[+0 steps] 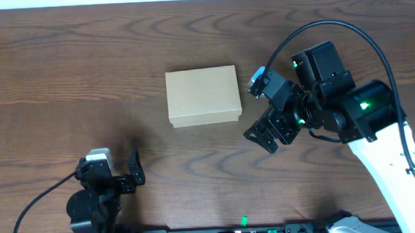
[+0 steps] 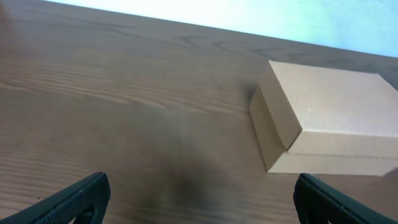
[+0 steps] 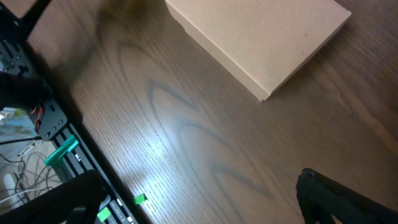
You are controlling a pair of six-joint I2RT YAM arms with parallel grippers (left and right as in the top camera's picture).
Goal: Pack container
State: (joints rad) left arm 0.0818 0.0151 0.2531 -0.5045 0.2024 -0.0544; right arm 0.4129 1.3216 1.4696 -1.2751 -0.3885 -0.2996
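Container (image 1: 202, 96) beside right tool (image 1: 262, 136) (apart).

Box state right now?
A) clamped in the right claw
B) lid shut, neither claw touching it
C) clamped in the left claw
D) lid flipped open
B: the cardboard box lies flat with its lid down, and the left claw and right claw both stand open and clear of it.

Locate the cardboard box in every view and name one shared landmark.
Overhead: cardboard box at centre, closed.
Left wrist: box at right side.
Right wrist: box along top, right of centre.
Shared landmark: dark wood-grain table beneath it.
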